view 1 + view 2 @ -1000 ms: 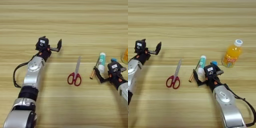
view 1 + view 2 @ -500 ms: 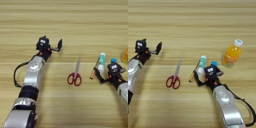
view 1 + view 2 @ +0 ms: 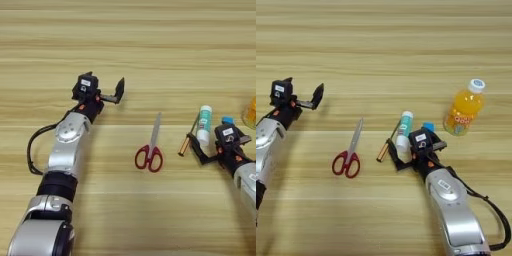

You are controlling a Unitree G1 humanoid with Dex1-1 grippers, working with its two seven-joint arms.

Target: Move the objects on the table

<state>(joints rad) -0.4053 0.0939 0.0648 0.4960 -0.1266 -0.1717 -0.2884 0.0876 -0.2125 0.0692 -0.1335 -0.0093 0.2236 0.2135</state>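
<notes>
**Right tool closes in on the tube; left tool waits spread**

On the counter (image 3: pixel 384 45), the right tool (image 3: pixel 406 157) sat low at the near end of the white tube (image 3: pixel 404 131), with one black finger (image 3: pixel 392 162) reaching toward the screwdriver (image 3: pixel 387 144) just left of the tube. It was not clenched on the tube but merely beside it, open. The left tool (image 3: pixel 107 90) hovered at far left, released, its two fingers spread and nothing between them.

The scissors (image 3: pixel 151 146) lay flat near the centre, red handles nearest, blades pointing away, well apart from either tool. The orange-juice bottle (image 3: pixel 464 109) stood upright to the right, and a bit of a blue block (image 3: pixel 428 126) peeped out behind the right tool.

The tube looked light, stiff and round, likely to roll, so best pinched across its middle. The bottle was probably the heaviest thing and could tip; its body would suit a grip. The scissors, thin and flat, would want lifting at the handles.

The right eye view showed the bottle whole; the left eye view cut it at the edge, yet gave the left arm in full.
</notes>
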